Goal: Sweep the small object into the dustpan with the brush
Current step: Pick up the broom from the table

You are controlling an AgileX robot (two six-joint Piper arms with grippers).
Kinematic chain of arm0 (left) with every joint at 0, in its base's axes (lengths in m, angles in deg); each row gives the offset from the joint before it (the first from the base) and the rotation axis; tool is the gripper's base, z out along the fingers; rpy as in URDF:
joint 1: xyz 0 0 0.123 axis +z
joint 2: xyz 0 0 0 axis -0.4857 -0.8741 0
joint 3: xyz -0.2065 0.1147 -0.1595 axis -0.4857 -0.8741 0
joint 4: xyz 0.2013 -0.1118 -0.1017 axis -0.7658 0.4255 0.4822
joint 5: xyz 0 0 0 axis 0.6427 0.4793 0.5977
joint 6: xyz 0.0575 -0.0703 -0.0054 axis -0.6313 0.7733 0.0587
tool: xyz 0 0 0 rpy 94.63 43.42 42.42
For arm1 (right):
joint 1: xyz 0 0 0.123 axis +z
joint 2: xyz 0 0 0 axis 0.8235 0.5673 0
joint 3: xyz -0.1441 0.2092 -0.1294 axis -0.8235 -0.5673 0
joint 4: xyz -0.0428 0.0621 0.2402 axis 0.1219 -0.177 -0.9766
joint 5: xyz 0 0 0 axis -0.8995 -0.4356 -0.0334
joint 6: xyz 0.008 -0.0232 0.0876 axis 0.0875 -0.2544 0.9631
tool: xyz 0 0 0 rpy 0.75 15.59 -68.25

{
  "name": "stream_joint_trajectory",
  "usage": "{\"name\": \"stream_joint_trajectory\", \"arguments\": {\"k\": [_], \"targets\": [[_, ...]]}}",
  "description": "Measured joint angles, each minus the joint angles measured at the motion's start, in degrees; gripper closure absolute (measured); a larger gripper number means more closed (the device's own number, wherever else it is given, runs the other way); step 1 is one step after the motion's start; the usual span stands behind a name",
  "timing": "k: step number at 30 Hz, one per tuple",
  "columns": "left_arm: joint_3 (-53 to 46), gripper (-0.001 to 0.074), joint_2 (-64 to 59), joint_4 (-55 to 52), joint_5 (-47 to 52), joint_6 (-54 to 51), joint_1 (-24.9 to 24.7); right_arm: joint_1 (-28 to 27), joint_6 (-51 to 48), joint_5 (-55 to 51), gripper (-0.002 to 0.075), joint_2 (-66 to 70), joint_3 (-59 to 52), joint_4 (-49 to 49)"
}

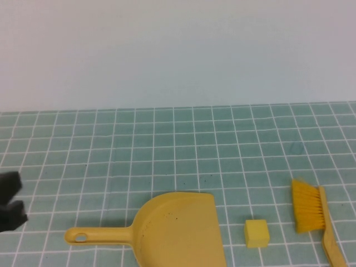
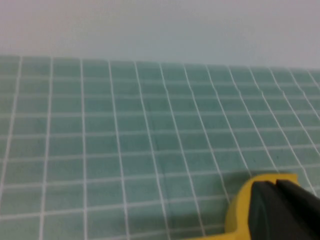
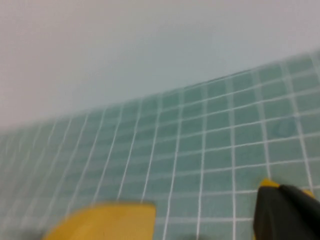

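A yellow dustpan lies at the front middle of the table, its handle pointing left. A small yellow cube sits just right of the pan. A yellow brush lies right of the cube, bristles toward the back. My left gripper is at the table's left edge, apart from the pan's handle. In the left wrist view it is shut and empty, with the dustpan behind it. My right gripper is out of the high view; its wrist view shows it shut and empty, in front of the brush bristles.
The table is covered by a teal tiled cloth that runs back to a plain pale wall. The dustpan also shows in the right wrist view.
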Motion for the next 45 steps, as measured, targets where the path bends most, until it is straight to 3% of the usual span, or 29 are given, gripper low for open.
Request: {"name": "stream_joint_trajectory", "arguments": {"k": [4,9,16,19,23,27,32,35,40,45], "targets": [[5.3,0.0735,-5.8,6.8,8.7,-5.4,0.0,0.0,-12.2,-12.2,0.0727,2.1,6.2,0.1],[9.7,0.0735,-12.0,18.3,14.9,-12.3,0.0,0.0,-12.8,-21.3,0.0726,7.6,11.3,2.0],[9.8,0.0735,-16.8,30.9,14.5,-19.0,0.0,0.4,0.2,-39.0,0.0726,21.6,19.1,24.9],[9.8,0.0735,-18.4,33.6,14.4,-20.9,0.0,2.3,3.7,-42.4,0.0726,27.3,20.3,26.3],[9.8,0.0735,-19.9,34.9,15.2,-21.5,0.0,8.2,7.2,-43.1,0.0726,32.0,20.7,27.3],[9.8,0.0735,-20.0,35.3,16.3,-22.5,0.0,14.0,17.3,-40.7,0.0726,34.5,20.7,35.1],[9.8,0.0735,-20.0,35.3,16.5,-23.0,0.0,16.5,23.1,-36.1,0.0715,37.0,20.8,39.4],[9.8,0.0735,-20.0,35.3,16.6,-23.0,0.0,16.6,23.4,-35.7,0.0641,39.1,20.8,39.1],[9.8,0.0735,-20.0,35.3,17.3,-23.6,0.0,16.7,22.3,-33.2,0.0449,42.0,18.3,37.8],[9.8,0.0735,-20.0,35.1,18.2,-23.6,0.0,16.7,22.8,-24.1,0.0388,42.2,10.4,37.8]]}}
